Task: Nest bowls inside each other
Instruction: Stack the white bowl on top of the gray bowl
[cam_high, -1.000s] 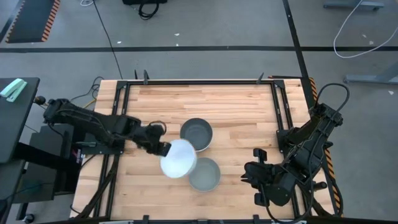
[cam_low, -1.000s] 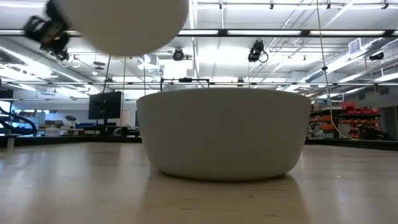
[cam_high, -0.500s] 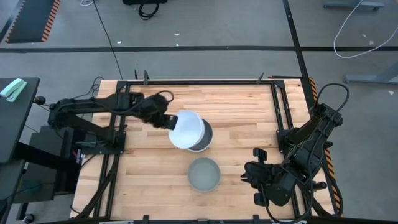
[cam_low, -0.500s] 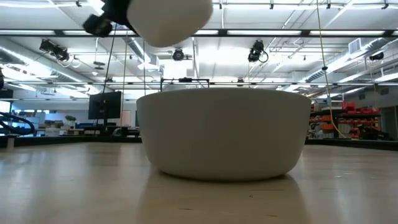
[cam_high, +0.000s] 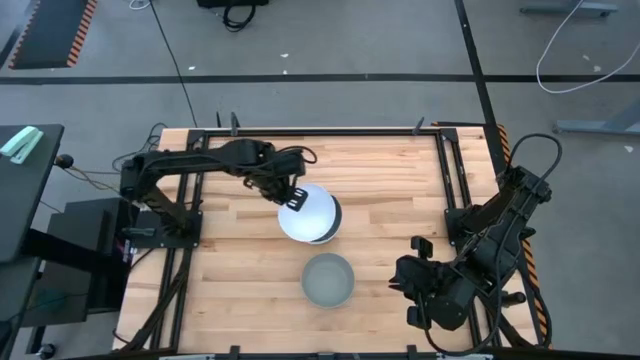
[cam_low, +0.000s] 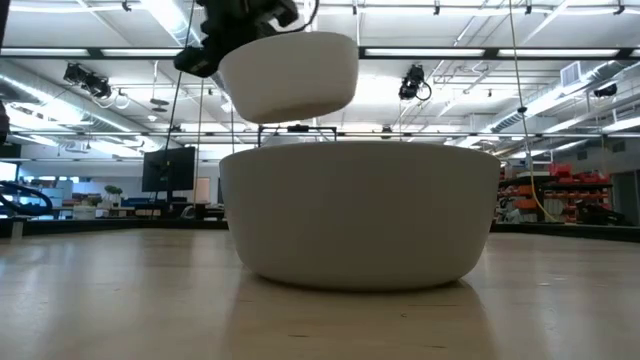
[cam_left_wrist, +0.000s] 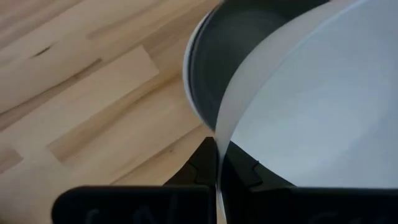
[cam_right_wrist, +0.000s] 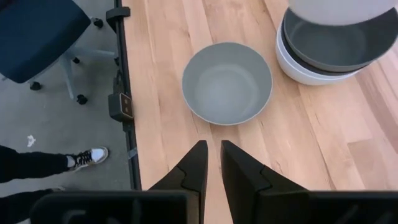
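Observation:
My left gripper is shut on a white bowl, which hangs over the stack of bowls at the table's middle. The stack's outer bowl is white, and a dark grey bowl lies innermost. A light grey bowl rests on its base nearer the table's near edge, and it fills the low view. My right gripper hovers by the near right corner, off to the grey bowl's right, with a narrow gap between its fingers and nothing in it. My left gripper pinches the white bowl's rim on the side toward the table's far left, one finger inside the bowl and one outside. The fingers come from above, slanting down. The bowl is lifted clear above the stack, mouth up and nearly level.
The wooden table has a black frame rail along its edges. Both arm bases stand at the table's left and right sides. Beyond the near edge, on the floor, are a blue chair and a person's shoe.
My left gripper has swung from beside the grey bowl toward the table's far edge and right, turning its wrist on the way. It has carried the white bowl, still lifted, to a spot over the stack, and the bowl has come from tilted to nearly level.

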